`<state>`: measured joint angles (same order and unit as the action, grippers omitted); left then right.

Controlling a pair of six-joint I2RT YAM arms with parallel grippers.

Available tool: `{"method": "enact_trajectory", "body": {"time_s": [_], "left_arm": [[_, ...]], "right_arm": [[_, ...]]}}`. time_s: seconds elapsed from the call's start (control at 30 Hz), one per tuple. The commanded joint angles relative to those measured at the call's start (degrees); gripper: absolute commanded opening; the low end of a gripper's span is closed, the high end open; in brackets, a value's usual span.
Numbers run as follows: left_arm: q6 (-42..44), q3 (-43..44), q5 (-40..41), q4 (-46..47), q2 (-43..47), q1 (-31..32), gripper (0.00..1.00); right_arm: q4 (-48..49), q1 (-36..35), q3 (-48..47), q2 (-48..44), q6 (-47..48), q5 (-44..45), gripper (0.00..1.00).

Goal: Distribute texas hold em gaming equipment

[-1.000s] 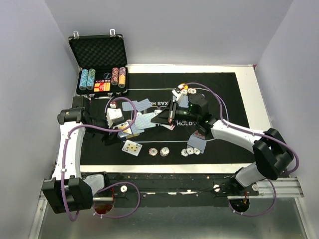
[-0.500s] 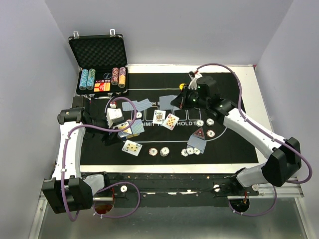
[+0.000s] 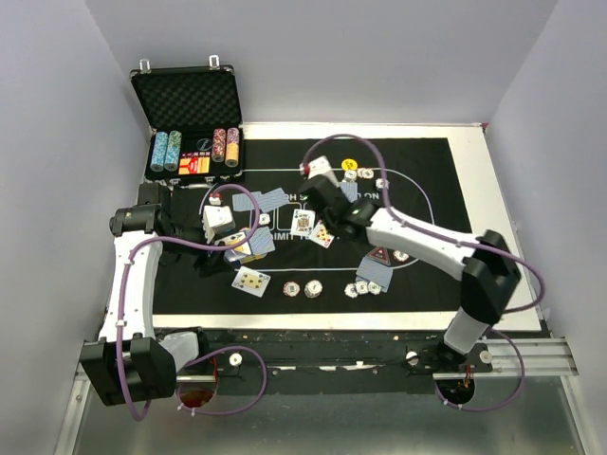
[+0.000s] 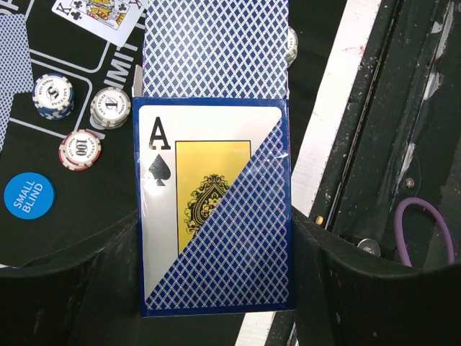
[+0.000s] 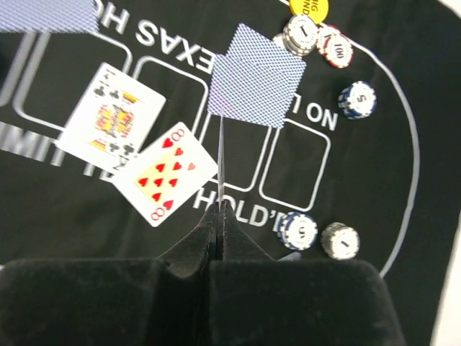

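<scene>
**Left:** We are watching the left gripper (image 4: 216, 252) clamping a blue diamond-patterned cardboard card box (image 4: 216, 216) by its two long sides. A blue-backed playing card (image 4: 216, 47) is poking out of the box's open mouth, ahead of the gripper. To this gripper's left, a round blue "SMALL BLIND" button (image 4: 27, 194) and three small round poker chips (image 4: 79, 149) are lying on the black printed mat (image 4: 29, 155). To its right, the mat is giving way to the white table border (image 4: 324, 144). We are judging the loose card the weak point. With any forward tilt it is liable to slide out onto the chips or off the mat.

**Right:** The right gripper (image 5: 218, 216) is pressing its fingers (image 5: 194, 252) together on a second blue-backed card (image 5: 256, 76). It is holding the card by one thin edge, almost edge-on straight ahead. Just left of the gripper, a face-up clubs card (image 5: 109, 119) and a face-up eight of hearts (image 5: 164, 173) are lying on the mat. Ahead and to the right, a blue-and-white chip (image 5: 358, 99) and a yellow round button (image 5: 308, 6) are sitting. We are reckoning so slim a hold is letting the card flex. On release it could twist, flip face-up, or settle overlapping the eight of hearts.
</scene>
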<state>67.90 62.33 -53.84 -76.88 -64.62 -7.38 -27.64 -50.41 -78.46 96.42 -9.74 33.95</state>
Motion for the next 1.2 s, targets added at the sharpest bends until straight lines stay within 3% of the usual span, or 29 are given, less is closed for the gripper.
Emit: {"method": "enact_trajectory", "body": {"time_s": [0.0,0.37,0.8,1.17], "left_arm": [[1.0,1.0,-3.4,-16.0,0.3,0.3,0.0],[1.0,1.1,-3.2,-16.0,0.5,0.2,0.0],[0.3,1.6,-2.9,-16.0,0.8,0.3,0.0],[0.0,1.9,-2.7,-16.0,0.5,0.2,0.0]], "right_arm": [[-2.5,-2.9,-1.1,6.8,7.4,17.3,0.01],[1.0,-4.3,2.5,16.3,12.6,24.9,0.01],[3.5,-4.3,2.0,22.7,7.3,14.5,0.01],[5.8,-4.3,2.4,22.5,0.7,2.2,0.01]]}}
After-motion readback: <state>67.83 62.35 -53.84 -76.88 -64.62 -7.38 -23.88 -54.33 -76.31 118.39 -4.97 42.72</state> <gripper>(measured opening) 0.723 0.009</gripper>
